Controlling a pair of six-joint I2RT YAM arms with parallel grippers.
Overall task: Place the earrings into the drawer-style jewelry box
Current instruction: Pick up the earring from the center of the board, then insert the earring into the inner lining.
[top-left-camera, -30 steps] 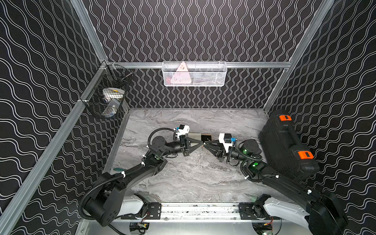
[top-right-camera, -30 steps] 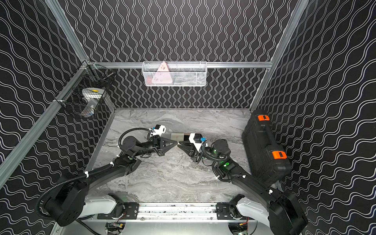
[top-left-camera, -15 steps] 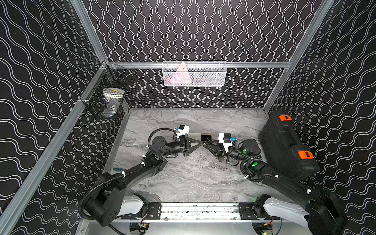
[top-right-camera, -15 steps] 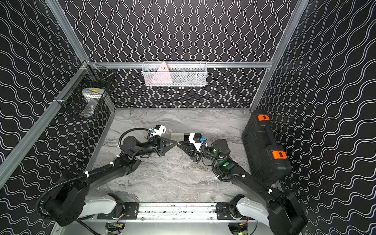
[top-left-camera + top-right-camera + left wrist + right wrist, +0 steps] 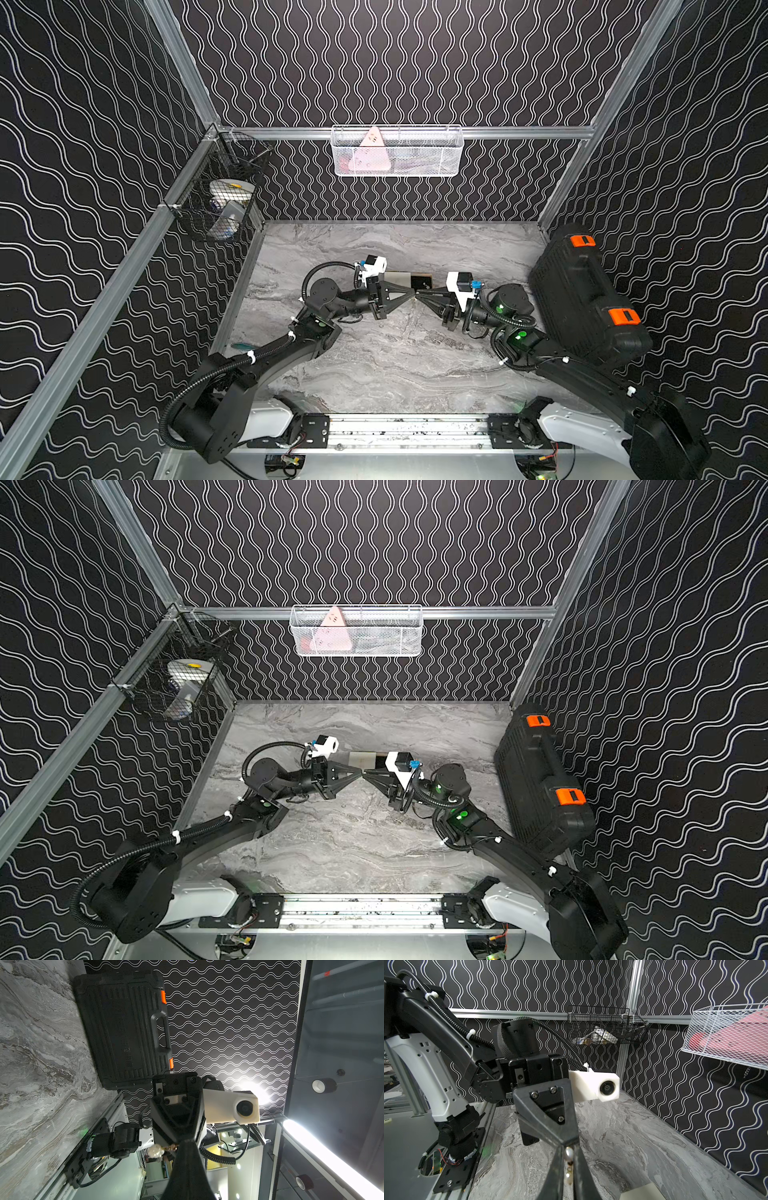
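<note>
top views: the left gripper (image 5: 410,294) and the right gripper (image 5: 418,294) are being held tip to tip, nearly level, over the middle of the marbled table (image 5: 374,374). the left gripper's jaws are being pressed fully together; whether anything is being pinched by them cannot be told.

right wrist view: 1 earring (image 5: 568,1153), made of 2 pearly beads joined by a gold link, is being clamped between the right gripper's fingers (image 5: 556,1172). the fingers are being drawn in tight against it. the bead at the fingertips is being met by the left gripper's tip.

left wrist view: a pale bead on a gold link is being shown sticking out sideways from the point where the 2 tips meet.

top views: the jewelry box (image 5: 397,279) is being shown flat on the table just behind the tips. its black-lined drawer (image 5: 420,281) is being shown pulled out towards the right arm's side. a black case (image 5: 582,291) with 2 orange latches is being propped against the right wall.
</note>
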